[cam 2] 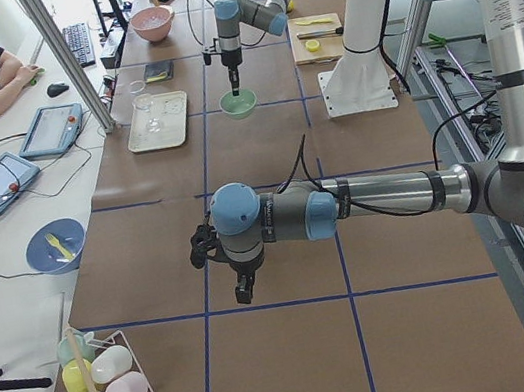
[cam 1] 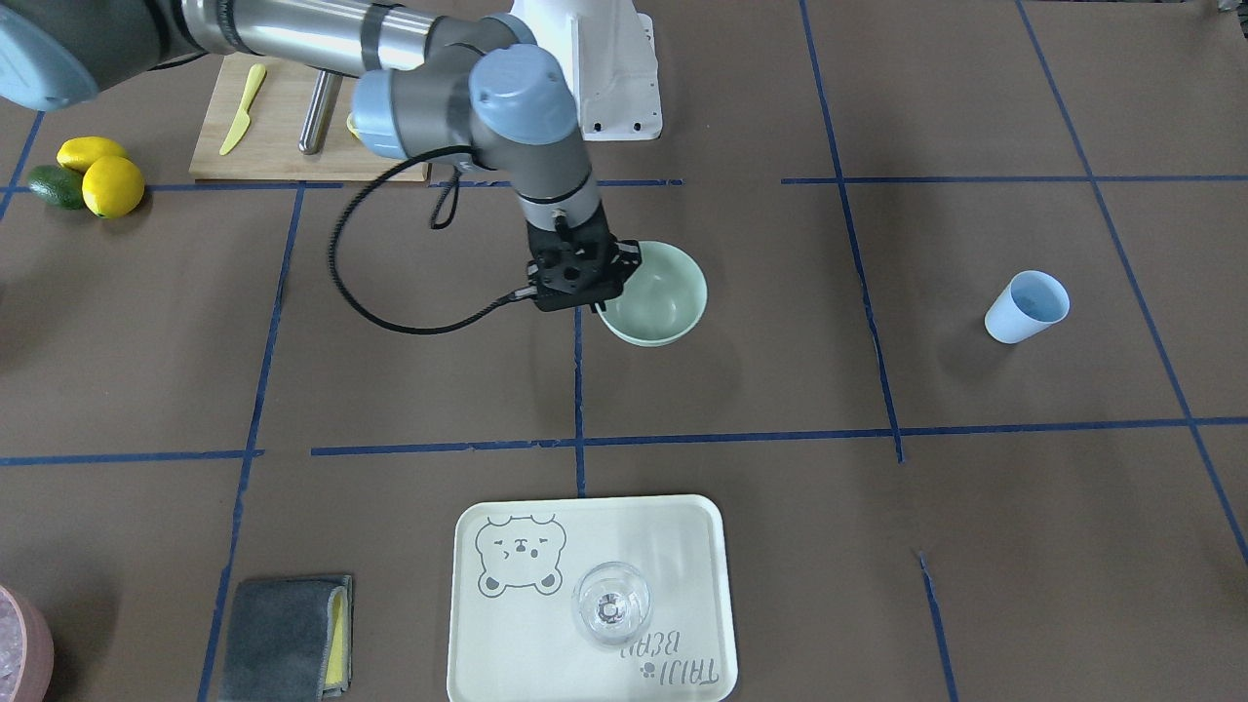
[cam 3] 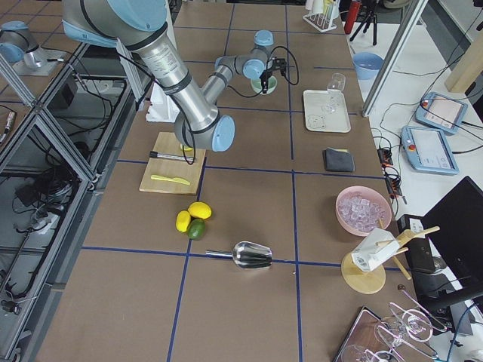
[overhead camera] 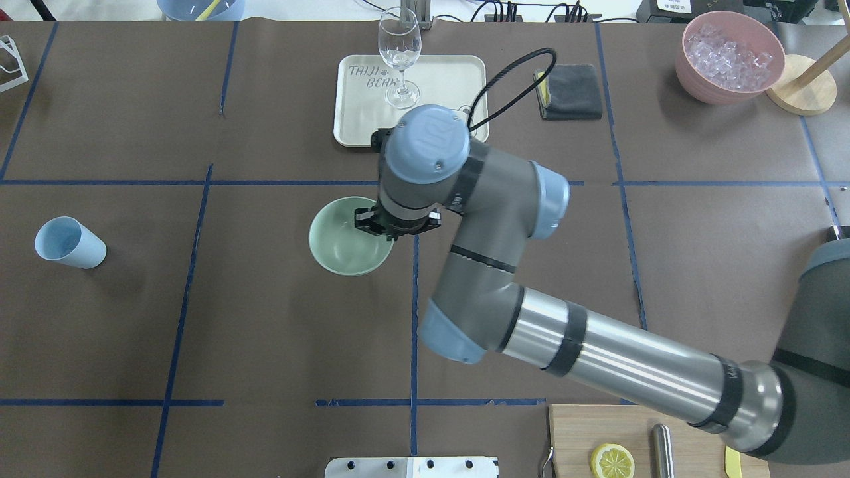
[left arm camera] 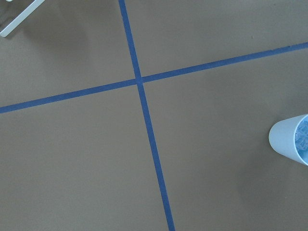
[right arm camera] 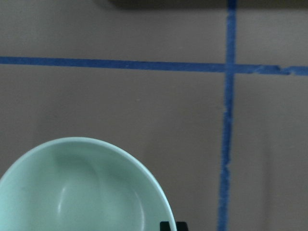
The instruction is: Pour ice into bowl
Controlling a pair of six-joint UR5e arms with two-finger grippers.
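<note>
Front view: the right gripper (cam 1: 596,305) is best set square on the bowl (cam 1: 671,292) rim at nine o'clock, and the jaws are closed on it.

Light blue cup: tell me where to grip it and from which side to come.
Pinch the light blue cup across its side wall, coming in level from the side. It stands upright, mouth up, seemingly with ice inside; a side grip probably keeps it ready to tip.
</note>
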